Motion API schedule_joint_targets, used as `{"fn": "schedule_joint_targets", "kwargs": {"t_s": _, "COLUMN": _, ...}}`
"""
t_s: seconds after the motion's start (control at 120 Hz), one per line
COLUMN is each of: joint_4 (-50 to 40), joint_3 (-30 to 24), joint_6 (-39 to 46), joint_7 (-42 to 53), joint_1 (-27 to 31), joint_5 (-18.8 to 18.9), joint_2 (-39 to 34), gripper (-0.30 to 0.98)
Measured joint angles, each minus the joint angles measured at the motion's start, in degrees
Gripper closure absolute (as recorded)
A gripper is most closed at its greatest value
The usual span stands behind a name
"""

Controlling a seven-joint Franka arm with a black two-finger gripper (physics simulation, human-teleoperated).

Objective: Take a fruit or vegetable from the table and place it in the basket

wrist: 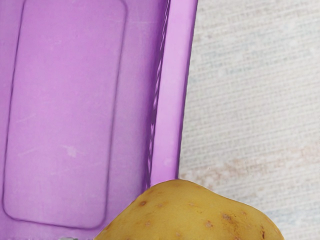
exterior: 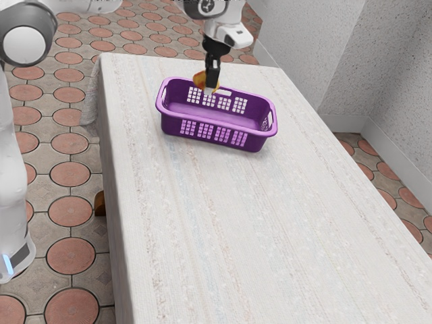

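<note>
- Gripper (exterior: pixel 208 88), black, one: pointed downward, fingers clamped on the potato.
- Potato (exterior: pixel 200 82), yellow-brown, with darker specks: gripped between the fingers, aloft at the basket's long rim, the one away from the exterior camera. In the wrist view it overlapped that rim, with the basket's inside to one side of it and cloth to the other. How much of it lay over the inside could not be told.
- Basket (exterior: pixel 171 125), purple plastic, oblong: upright below the fingers. Rounded rim, latticed long walls, slots in the short ends. Its mouth opened from beneath the fingers toward the exterior camera; the near long rim stood well apart from them.
- Table (exterior: pixel 270 223), covered in a pale woven cloth with faint stripes: beneath basket and fingers. Its short edge lay beyond the fingers, with a strip of cloth between it and the basket. The long edge at the exterior view's left ran nearer the basket than most of the opposite one. The broadest open room spread from the basket toward the exterior camera.
- Brown object (exterior: pixel 100 203), partly hidden: past the table's edge at the exterior view's left, well apart from the fingers and below them.
- Wall (exterior: pixel 297 47), speckled grey: past the table's other long edge, apart from the fingers.
</note>
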Motion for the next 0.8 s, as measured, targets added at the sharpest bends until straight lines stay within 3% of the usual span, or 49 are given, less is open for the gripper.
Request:
{"fn": "schedule_joint_targets", "kwargs": {"t_s": 0.15, "joint_4": 0.04, "joint_3": 2.53, "joint_6": -0.8, "joint_7": -2.14, "joint_1": -1.76, "joint_5": 0.91, "joint_2": 0.86, "gripper": 0.31}}
{"fn": "schedule_joint_targets", "kwargs": {"t_s": 0.325, "joint_4": 0.73, "joint_3": 5.39, "joint_6": -1.14, "joint_7": -4.33, "joint_1": 2.54, "joint_5": 1.71, "joint_2": 1.88, "gripper": 0.3}}
{"fn": "schedule_joint_targets", "kwargs": {"t_s": 0.542, "joint_4": 2.97, "joint_3": 7.88, "joint_6": -1.29, "joint_7": -6.44, "joint_1": 2.12, "joint_5": 2.51, "joint_2": 3.77, "gripper": 0.3}}
{"fn": "schedule_joint_targets", "kwargs": {"t_s": 0.658, "joint_4": 5.15, "joint_3": 7.61, "joint_6": -1.42, "joint_7": -7.3, "joint_1": 2.8, "joint_5": 2.21, "joint_2": 5.66, "gripper": 0.14}}
{"fn": "schedule_joint_targets", "kwargs": {"t_s": 0.8, "joint_4": 6.44, "joint_3": 7.52, "joint_6": -1.54, "joint_7": -8.13, "joint_1": 2.8, "joint_5": 1.73, "joint_2": 6.52, "gripper": 0.06}}
